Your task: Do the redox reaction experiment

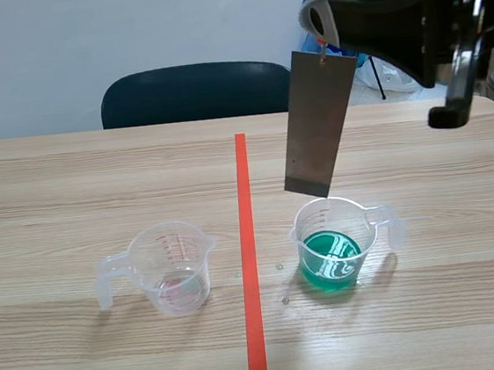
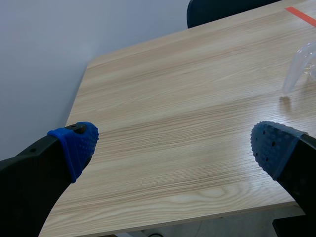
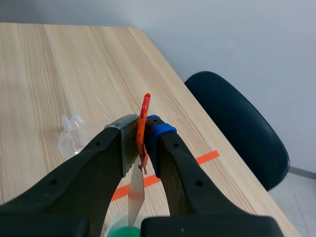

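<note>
Our right pincer point(image 1: 323, 37) hangs raised above the far right part of the surface point(image 1: 71, 195), and it is clamped on an orange-red tab from which a thin grey metal plate point(image 1: 320, 124) hangs. From the right wrist view we see the orange-red tab point(image 3: 144, 106) pressed between the two pads, its tip sticking up above the fingers. The plate hangs down from the grip, slightly tilted. Its lower edge sits just above the far rim of a clear plastic measuring cup point(image 1: 335, 245) that holds green liquid, and we cannot tell whether the two touch. The cup stands just right of the orange-red tape line point(image 1: 247, 238), with its handle pointing right. A second clear measuring cup point(image 1: 172, 268) stands left of the line, well apart from the first, its handle pointing left and a faint pinkish tint at its bottom. A few small droplets point(image 1: 280, 267) lie on the surface between the line and the green cup. Our left pincer point(image 2: 175, 143) hovers over the left corner of the surface with its blue pads point(image 2: 74, 145) spread wide and nothing between them. A dark chair point(image 1: 193, 93) stands behind the far edge.
</note>
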Action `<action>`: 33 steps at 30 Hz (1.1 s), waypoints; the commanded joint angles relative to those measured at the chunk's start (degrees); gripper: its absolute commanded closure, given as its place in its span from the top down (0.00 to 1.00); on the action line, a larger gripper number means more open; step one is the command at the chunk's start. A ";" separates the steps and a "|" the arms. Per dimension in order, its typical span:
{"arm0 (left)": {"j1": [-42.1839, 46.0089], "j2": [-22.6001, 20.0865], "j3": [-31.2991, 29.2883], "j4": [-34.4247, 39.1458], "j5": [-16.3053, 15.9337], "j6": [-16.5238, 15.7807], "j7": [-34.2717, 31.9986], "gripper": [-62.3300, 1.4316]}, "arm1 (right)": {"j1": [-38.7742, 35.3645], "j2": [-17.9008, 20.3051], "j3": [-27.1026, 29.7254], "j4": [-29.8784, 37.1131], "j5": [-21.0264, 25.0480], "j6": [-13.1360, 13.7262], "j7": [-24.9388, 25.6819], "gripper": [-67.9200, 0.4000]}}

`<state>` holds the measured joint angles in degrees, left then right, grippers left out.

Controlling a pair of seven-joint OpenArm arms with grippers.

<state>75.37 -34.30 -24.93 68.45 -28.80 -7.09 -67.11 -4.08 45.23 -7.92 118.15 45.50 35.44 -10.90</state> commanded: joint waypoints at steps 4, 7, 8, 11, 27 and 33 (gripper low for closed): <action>0.07 0.28 0.04 0.24 -0.52 0.11 -0.98 1.00 | 5.53 -0.35 -4.72 0.59 0.66 -1.18 0.26 0.02; 0.07 0.26 0.04 0.24 -0.52 0.11 -1.01 1.00 | 9.05 -1.51 -8.61 -0.46 0.61 -1.57 0.00 0.02; 0.07 0.26 0.04 0.24 -0.52 0.11 -1.01 1.00 | 10.29 -2.05 -9.90 -0.94 0.61 -1.57 -0.35 0.02; 0.07 0.26 0.04 0.24 -0.52 0.11 -1.01 1.00 | 13.75 -3.58 -13.70 -2.56 0.61 -1.55 -0.79 0.02; 0.07 0.28 0.04 0.24 -0.52 0.11 -0.98 1.00 | 27.76 -14.16 -29.11 -10.78 0.57 -1.55 -4.94 0.02; 0.07 0.28 0.04 0.24 -0.52 0.11 -0.98 1.00 | 30.47 -18.03 -32.74 -13.51 -0.20 -1.55 -6.23 0.02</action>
<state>75.37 -34.30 -24.93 68.45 -28.80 -7.09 -67.11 25.12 27.46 -40.86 104.16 44.95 34.06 -17.58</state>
